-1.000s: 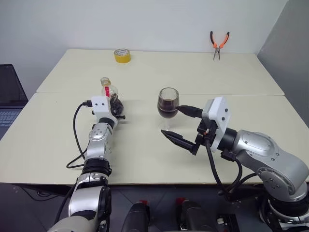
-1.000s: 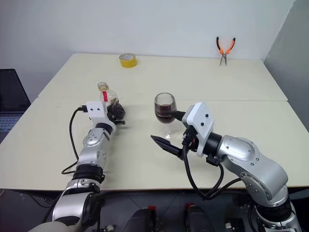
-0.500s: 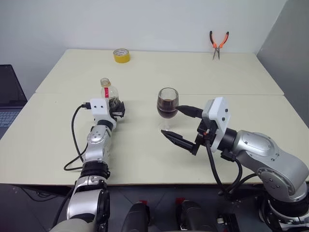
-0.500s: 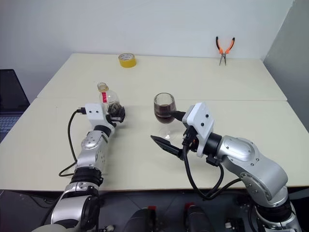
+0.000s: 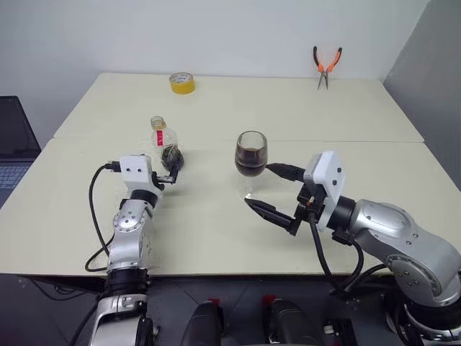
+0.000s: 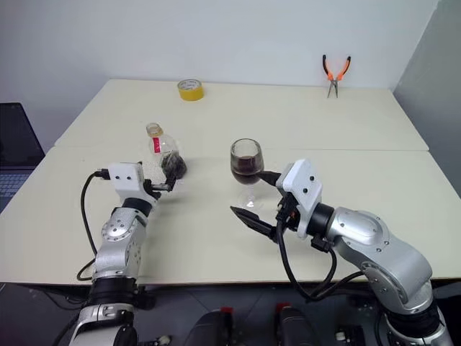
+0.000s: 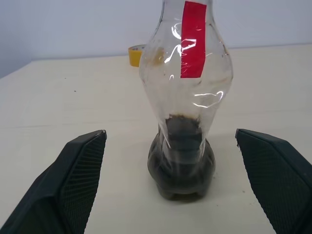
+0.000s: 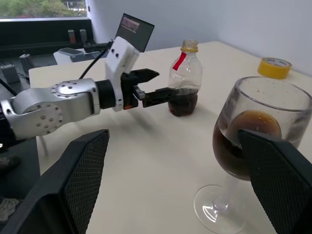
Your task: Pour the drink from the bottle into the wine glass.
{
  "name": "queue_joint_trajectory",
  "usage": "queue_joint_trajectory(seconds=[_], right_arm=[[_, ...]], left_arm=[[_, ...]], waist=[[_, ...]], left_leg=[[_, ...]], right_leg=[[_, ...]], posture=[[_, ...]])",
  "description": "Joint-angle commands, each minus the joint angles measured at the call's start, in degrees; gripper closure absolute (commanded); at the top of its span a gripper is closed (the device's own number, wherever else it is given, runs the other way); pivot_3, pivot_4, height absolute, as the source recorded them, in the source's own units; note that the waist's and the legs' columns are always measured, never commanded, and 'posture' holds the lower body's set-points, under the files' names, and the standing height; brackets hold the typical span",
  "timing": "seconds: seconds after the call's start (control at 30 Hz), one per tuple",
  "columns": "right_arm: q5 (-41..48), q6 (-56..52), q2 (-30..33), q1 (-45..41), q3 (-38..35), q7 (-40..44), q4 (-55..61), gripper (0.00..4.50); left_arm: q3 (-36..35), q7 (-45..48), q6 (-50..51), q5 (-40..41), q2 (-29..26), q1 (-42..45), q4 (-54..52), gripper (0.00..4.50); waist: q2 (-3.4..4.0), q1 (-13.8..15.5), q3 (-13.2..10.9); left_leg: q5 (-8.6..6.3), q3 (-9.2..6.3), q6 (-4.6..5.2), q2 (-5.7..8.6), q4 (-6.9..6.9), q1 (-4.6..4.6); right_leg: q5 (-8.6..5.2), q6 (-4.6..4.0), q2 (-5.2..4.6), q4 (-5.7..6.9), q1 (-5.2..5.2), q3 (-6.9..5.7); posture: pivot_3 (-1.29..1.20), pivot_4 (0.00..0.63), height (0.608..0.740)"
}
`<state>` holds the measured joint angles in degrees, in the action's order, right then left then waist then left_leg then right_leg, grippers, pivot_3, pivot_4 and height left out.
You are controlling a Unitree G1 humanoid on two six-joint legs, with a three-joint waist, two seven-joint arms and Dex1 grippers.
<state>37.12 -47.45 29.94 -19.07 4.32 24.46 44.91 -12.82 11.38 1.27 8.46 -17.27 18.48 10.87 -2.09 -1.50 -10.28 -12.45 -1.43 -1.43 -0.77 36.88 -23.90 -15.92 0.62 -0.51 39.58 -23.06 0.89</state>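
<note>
Cream table [image 5: 360,108], white wall behind. Bottle [image 5: 165,145] stands upright left of centre, some drink [image 7: 181,158] left; left gripper [image 5: 170,175] open, clear of it. Wine glass [image 5: 251,160] at centre, roughly half full; right gripper [image 5: 273,191] open, just short of it. Looks poured.

Bottle [image 5: 166,143] upright beside filled glass [image 5: 251,154]

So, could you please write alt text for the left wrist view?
A clear bottle with a red label stands upright on the table, dark drink in its bottom. The left gripper is open, one finger on each side, not touching. Behind is a yellow tape roll.
</note>
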Motion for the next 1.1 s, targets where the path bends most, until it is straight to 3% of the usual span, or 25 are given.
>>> queue_joint_trajectory(seconds=[0.03, 0.2, 0.33, 0.53, 0.8, 1.1], right_arm=[[-1.8, 3.8, -0.5, 4.1, -4.4, -1.8, 0.6, 0.00], [-10.1, 15.6, -3.7, 15.4, -6.6, -3.5, -5.7, 0.00], [-18.0, 25.9, -8.4, 18.6, -5.6, -6.9, -13.4, 0.00], [-22.0, 32.8, -14.4, 16.5, -6.0, -9.8, -19.9, 0.00], [-28.5, 48.9, -20.9, 13.1, -5.4, -12.6, -39.0, 0.00], [-28.7, 53.6, -24.1, 11.1, -5.6, -12.0, -45.1, 0.00]], left_arm=[[0.9, 0.6, 5.3, 0.6, -0.7, -3.4, -9.2, 0.01], [2.2, 0.7, 12.7, 0.9, -0.5, -8.1, -16.9, 0.01], [4.0, 1.0, 17.3, 0.8, 0.2, -9.4, -19.5, 0.01], [3.8, 1.8, 15.2, 2.0, 1.5, -9.2, -19.3, 0.01], [3.4, 0.5, 10.1, 1.4, 3.2, -8.8, -17.5, 0.01], [3.3, -0.4, 5.1, 0.2, 4.1, -10.3, -16.9, 0.01]], waist=[[-0.02, 0.0, 0.0], [-0.03, 0.2, 0.0], [-0.02, 0.1, 0.0], [0.02, 0.0, 0.0], [0.03, 0.1, 0.0], [0.05, 0.1, 0.0]], left_leg=[[0.00, 0.00, 0.00, 0.01, 0.00, 0.00], [0.00, -0.04, 0.00, 0.01, -0.09, 0.01], [0.01, -0.04, 0.04, -0.02, -0.07, 0.09], [0.04, -0.03, 0.09, -0.05, -0.08, 0.22], [0.04, 0.00, 0.09, -0.01, -0.11, 0.19], [0.05, -0.02, 0.10, -0.03, -0.13, 0.19]], right_leg=[[0.00, 0.00, 0.00, 0.00, 0.00, 0.01], [0.01, 0.03, -0.01, -0.30, 0.16, -0.04], [0.16, 0.12, 0.02, -0.48, 0.29, -0.03], [0.22, 0.15, 0.06, -0.54, 0.42, -0.01], [0.22, 0.13, 0.04, -0.60, 0.43, 0.02], [0.22, 0.12, 0.03, -0.59, 0.42, -0.01]], posture=[[0.00, 0.150, 0.740], [0.00, 0.150, 0.740], [0.00, 0.150, 0.740], [0.00, 0.150, 0.740], [0.00, 0.150, 0.740], [0.00, 0.150, 0.740]])
